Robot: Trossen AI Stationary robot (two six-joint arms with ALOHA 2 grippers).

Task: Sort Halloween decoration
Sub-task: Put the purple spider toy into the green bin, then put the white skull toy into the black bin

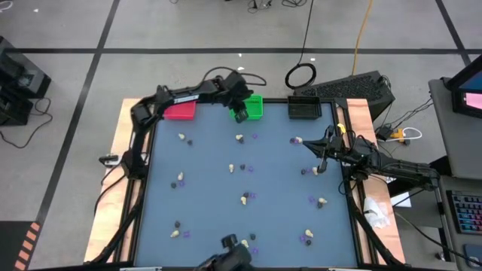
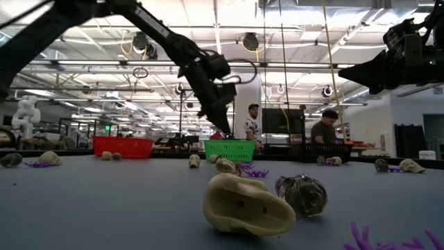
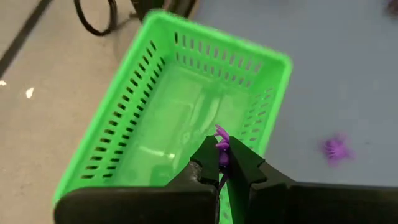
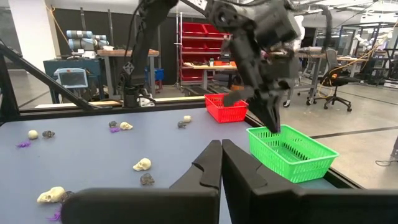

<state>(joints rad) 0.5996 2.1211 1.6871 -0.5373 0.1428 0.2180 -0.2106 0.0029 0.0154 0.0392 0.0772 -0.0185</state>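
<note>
Only the left wrist view shows the left tool point(image 3: 222, 163) pinching a purple bit point(image 3: 221, 142).

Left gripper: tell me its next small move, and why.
Probably open the fingers and let go. The left gripper is shut on a flat purple bit and hangs over the green bin, whose floor looks bare beneath it, so a release should drop the piece inside. The right gripper waits shut, by the table's right edge.

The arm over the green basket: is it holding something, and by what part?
Yes. The left gripper is shut on a flat purple bit, pinching its lower part; the top pokes out above the green bin. The right gripper holds nothing.
</note>
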